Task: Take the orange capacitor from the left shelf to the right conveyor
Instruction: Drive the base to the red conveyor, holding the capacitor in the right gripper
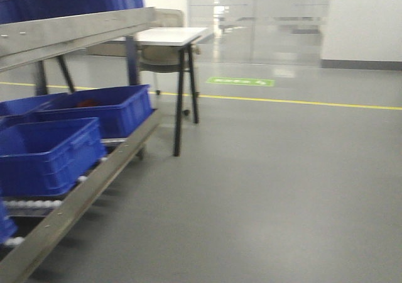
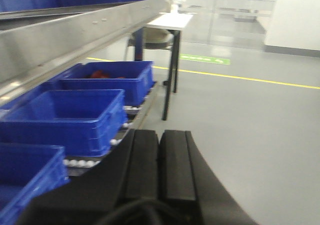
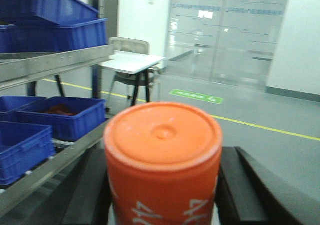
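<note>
1. My right hand (image 3: pixel 165 190) is closed around the orange capacitor (image 3: pixel 163 145). Its black fingers (image 3: pixel 92 185) press against either side of the cylinder.
2. The orange capacitor stands upright in that grip, out to the right of the shelf. It has a matte, flat round top with a raised rim and a small central dimple. White numerals on its side are cut off by the frame edge.
3. My left hand (image 2: pixel 159 165) is fully closed on nothing, its two flat matte black pads (image 2: pixel 142 165) meeting face to face.
4. The left shelf (image 1: pixel 75 31) is a brushed steel tray with a tall riveted front lip.
5. Below it, ribbed blue plastic bins (image 1: pixel 50 151) sit on a sloped track of white rollers. The far bin holds something red (image 2: pixel 100 75).
6. Farther off, a white worktop (image 1: pixel 166 36) stands on thin black legs on the smooth grey floor (image 1: pixel 282 188).
</note>
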### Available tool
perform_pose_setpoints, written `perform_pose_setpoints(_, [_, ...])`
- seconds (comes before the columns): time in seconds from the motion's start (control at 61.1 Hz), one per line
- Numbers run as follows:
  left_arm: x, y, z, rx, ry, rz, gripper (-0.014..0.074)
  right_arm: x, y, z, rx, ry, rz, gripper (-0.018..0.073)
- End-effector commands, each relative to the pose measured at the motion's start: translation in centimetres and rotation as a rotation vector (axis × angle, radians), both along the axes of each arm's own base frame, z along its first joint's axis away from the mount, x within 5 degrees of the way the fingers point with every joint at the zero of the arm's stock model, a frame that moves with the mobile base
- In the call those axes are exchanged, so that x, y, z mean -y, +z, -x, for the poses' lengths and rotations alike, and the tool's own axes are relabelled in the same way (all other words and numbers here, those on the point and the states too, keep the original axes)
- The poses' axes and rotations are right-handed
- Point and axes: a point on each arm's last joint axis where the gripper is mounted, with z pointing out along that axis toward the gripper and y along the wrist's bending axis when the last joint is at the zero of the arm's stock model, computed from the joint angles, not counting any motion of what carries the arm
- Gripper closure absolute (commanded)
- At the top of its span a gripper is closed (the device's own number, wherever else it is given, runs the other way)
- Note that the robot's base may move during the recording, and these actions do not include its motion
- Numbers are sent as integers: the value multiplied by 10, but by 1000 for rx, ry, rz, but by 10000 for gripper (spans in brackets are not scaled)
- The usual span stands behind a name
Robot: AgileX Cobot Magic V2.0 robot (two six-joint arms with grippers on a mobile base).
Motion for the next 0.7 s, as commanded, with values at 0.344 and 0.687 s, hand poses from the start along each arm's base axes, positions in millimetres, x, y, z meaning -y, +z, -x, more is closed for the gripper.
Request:
perform_pose_setpoints(0.344, [-1,10,1,103,9,12,723,1,15,2,100,-14,5,403])
perform_pose_setpoints(0.687, [-1,10,1,103,9,12,723,1,15,2,100,-14,5,403])
